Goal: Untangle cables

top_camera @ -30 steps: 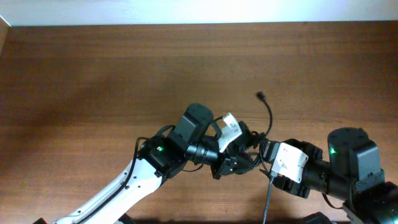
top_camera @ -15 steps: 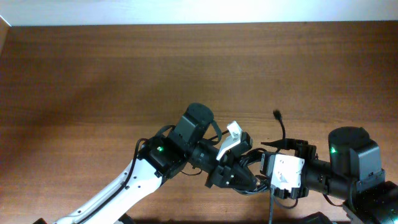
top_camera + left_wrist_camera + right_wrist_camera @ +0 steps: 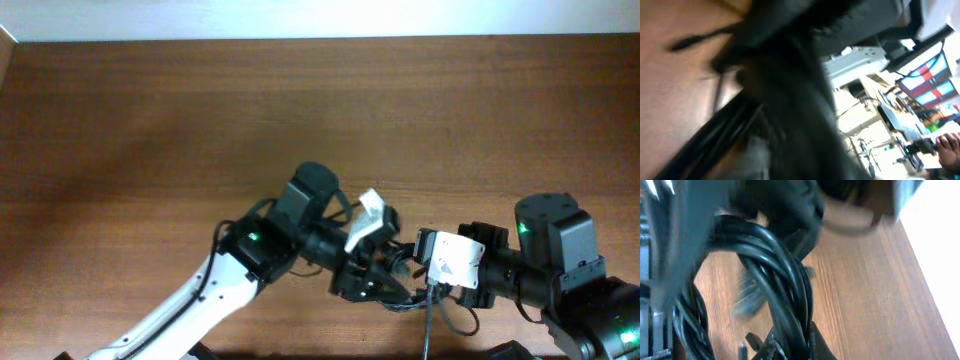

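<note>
A brown wooden table (image 3: 150,120) fills the overhead view. A white strip (image 3: 300,18) runs along the table's far edge. Beyond the table, a blurred lit screen (image 3: 927,80) glows.

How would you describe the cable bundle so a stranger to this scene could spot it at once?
On the brown wooden table, find where the white-and-black left arm and the right arm meet near the front edge. Between their tips sits the cable bundle. Unlike the single wires running along the arms, it is several thin glossy black cords looped together.
</note>
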Robot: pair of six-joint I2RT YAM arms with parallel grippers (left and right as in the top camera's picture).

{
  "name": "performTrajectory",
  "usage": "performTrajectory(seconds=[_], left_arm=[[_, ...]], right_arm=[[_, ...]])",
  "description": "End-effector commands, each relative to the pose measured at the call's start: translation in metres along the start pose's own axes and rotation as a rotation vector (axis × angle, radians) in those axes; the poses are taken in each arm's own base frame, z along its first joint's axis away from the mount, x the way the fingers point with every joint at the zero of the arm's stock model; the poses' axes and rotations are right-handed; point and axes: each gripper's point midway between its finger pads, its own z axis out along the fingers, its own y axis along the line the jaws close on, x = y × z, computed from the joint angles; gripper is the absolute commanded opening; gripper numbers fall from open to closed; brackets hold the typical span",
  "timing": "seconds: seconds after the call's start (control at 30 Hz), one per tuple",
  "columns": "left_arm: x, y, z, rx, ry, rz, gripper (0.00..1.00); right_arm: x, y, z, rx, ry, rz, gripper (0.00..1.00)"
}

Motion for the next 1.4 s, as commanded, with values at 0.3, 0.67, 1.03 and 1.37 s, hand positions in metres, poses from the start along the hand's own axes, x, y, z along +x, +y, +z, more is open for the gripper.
performTrajectory(seconds=[0.3, 0.67, 1.03, 1.37], left_arm=[[0.001, 0.061, -0.074, -0.613, -0.079, -0.124, 0.99], [-0.029, 0.039, -0.087, -0.712, -0.178, 0.034, 0.99], [-0.055, 0.038, -0.075, -0.648, -0.300, -0.049, 0.52], [-0.058, 0.039, -0.075, -0.650, -0.307, -0.042, 0.00]], right_arm=[[0.009, -0.029, -0.006, 0.166, 0.049, 0.355, 0.04], [0.002, -0.052, -0.011, 0.277, -0.019, 0.619, 0.04], [-0.027, -0.044, -0.009, 0.156, -0.159, 0.741, 0.04], [-0.002, -0.014, -0.004, 0.073, -0.020, 0.813, 0.24]])
